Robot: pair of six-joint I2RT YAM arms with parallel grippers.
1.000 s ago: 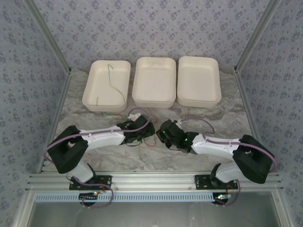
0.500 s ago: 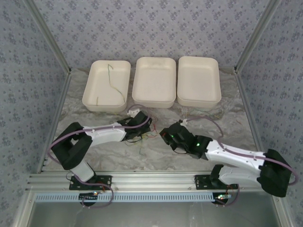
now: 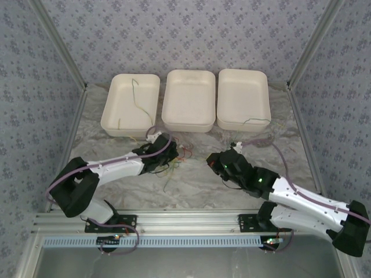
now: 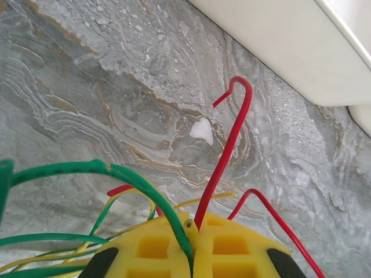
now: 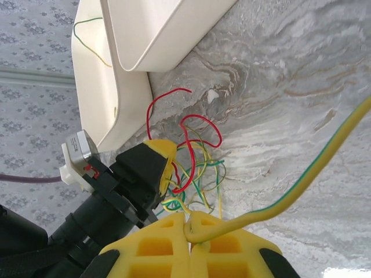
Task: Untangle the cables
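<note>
The cables (image 3: 175,157) form a loose tangle of red, green and yellow wires on the marbled table between my two grippers. My left gripper (image 3: 167,152) is shut on the bundle. In the left wrist view its yellow pads (image 4: 156,246) pinch a green cable (image 4: 116,171), a red cable (image 4: 232,145) and a yellow stub, with the left gripper (image 4: 193,231) low over the table. My right gripper (image 3: 215,161) is shut on a yellow-green cable (image 5: 301,185) that leaves the right gripper (image 5: 189,227) towards the right. The tangle (image 5: 197,159) hangs off the left gripper (image 5: 155,168).
Three white trays stand in a row at the back: left tray (image 3: 113,119), middle tray (image 3: 186,123), right tray (image 3: 229,119). A thin green wire (image 3: 136,98) lies in the left tray. Another thin wire (image 3: 255,121) crosses the right tray's front rim. Patterned walls close both sides.
The left gripper has shut on the tangle and shifted back and left. The right arm has stretched out, carrying its cable to the right, so the grippers stand farther apart.
</note>
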